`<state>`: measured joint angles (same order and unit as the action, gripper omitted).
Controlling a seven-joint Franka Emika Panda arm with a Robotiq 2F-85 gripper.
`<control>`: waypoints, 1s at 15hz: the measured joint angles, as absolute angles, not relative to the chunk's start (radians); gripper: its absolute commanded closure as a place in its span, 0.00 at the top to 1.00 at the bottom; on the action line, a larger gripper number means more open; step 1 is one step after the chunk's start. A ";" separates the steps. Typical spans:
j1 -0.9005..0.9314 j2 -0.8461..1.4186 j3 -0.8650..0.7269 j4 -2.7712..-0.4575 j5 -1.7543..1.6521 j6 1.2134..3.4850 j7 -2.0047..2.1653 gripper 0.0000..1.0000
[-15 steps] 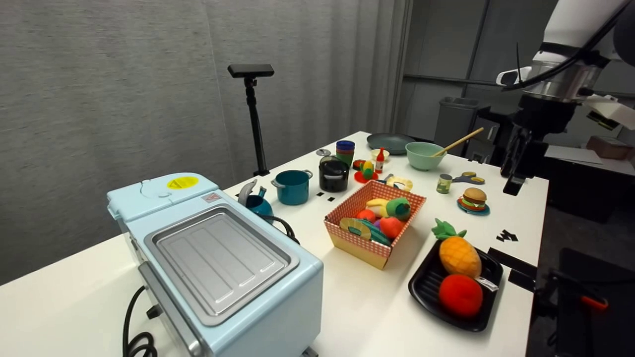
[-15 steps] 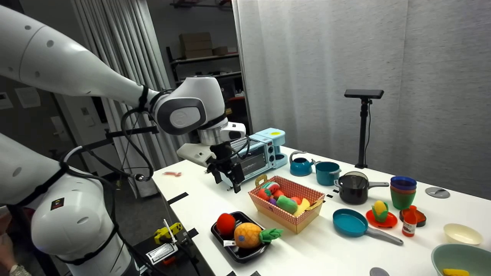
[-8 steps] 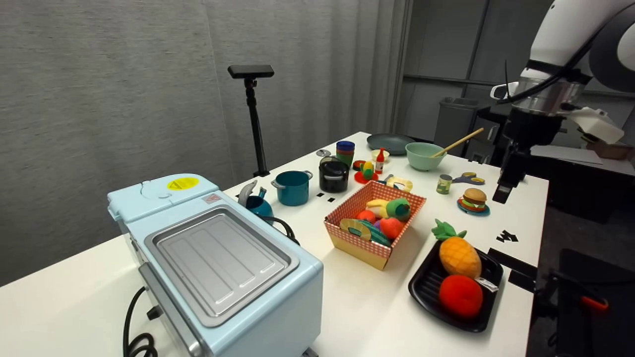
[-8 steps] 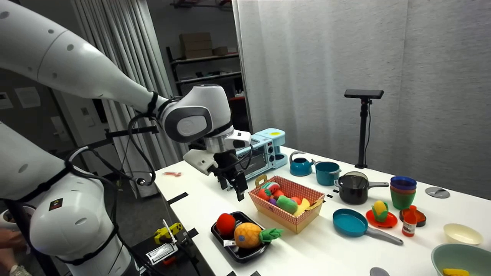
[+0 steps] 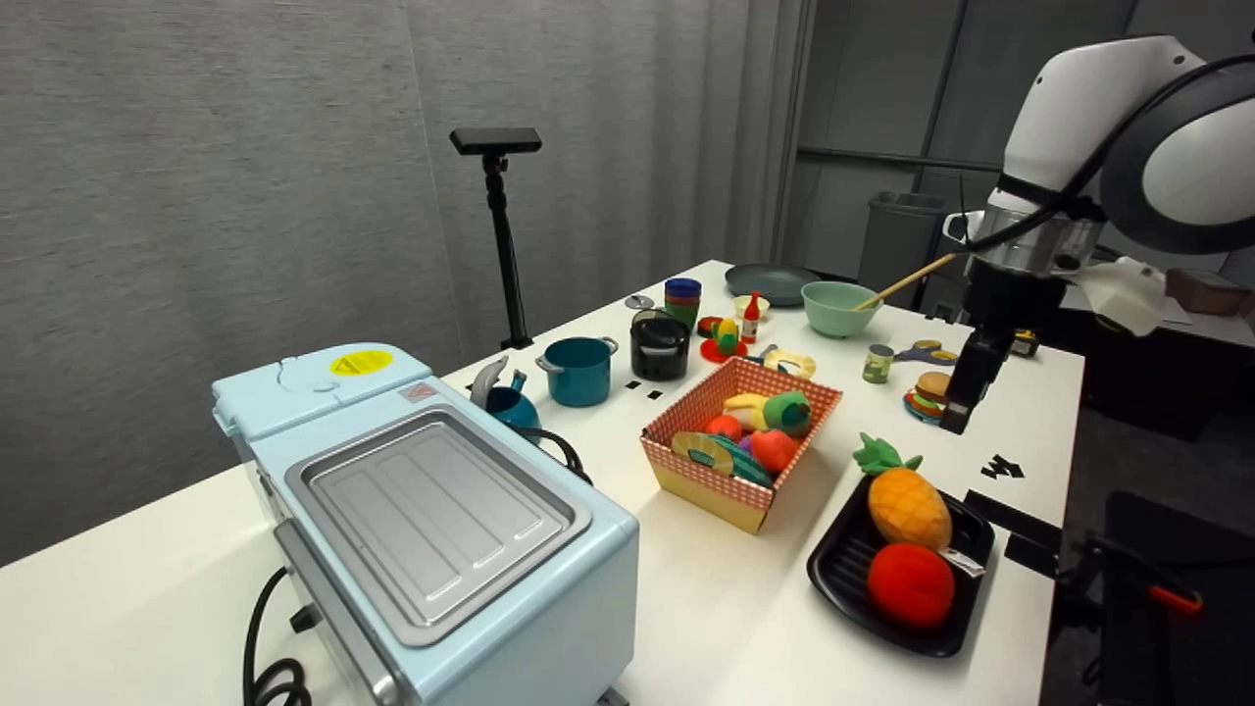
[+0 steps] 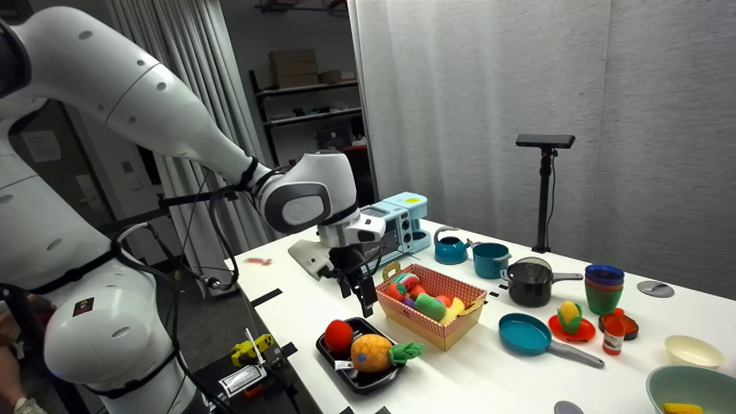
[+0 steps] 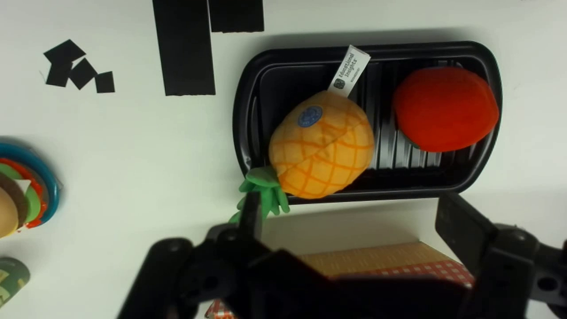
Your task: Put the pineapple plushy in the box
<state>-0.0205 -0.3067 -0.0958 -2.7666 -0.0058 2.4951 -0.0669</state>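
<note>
Wrist view: soft orange-yellow oval pineapple plushy [image 7: 323,146] in black ribbed oblong tray [image 7: 292,77]; black two-fingered pincer [image 7: 352,215] spread wide, holding nothing.
Plushy lies up-view from pincer, long axis diagonal, green tuft [image 7: 263,178] end nearest, overhanging tray rim; red-checked rectangular cardboard box [image 7: 381,258] down-view, partly hidden.

Arm shell [image 6: 178,118] is finished in glossy white, rounded, marked by thin dark seams [image 6: 131,94] and small grey round plugs [image 6: 161,86]. Joint cap [image 6: 295,211] is built as pale disc in dark grey ring. Black straps [image 6: 248,172] are wrapped round it all; black cables [image 6: 214,215] are looped outside, one stretch sleeved whitish. Black-and-red label [image 6: 83,306] is stuck low down. Silver collar [image 6: 332,234] is fitted before black gripper [image 7: 347,217]; off-white angular housing [image 6: 309,257] is mounted alongside. Blocky black fingers [image 7: 465,228] are carried on knuckles [image 7: 505,274] dotted with round fastener heads [image 7: 520,238], partly blurred.
</note>
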 measured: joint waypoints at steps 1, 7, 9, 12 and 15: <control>-0.021 -0.309 -0.096 -2.766 -0.006 2.495 -0.067 1.00; -0.021 -0.268 -0.090 -2.766 -0.004 2.511 -0.019 1.00; -0.020 -0.222 -0.083 -2.765 0.010 2.539 0.027 1.00; -0.020 -0.145 -0.073 -2.760 0.062 2.591 0.082 1.00; -0.019 -0.070 -0.072 -2.742 0.143 2.651 0.099 1.00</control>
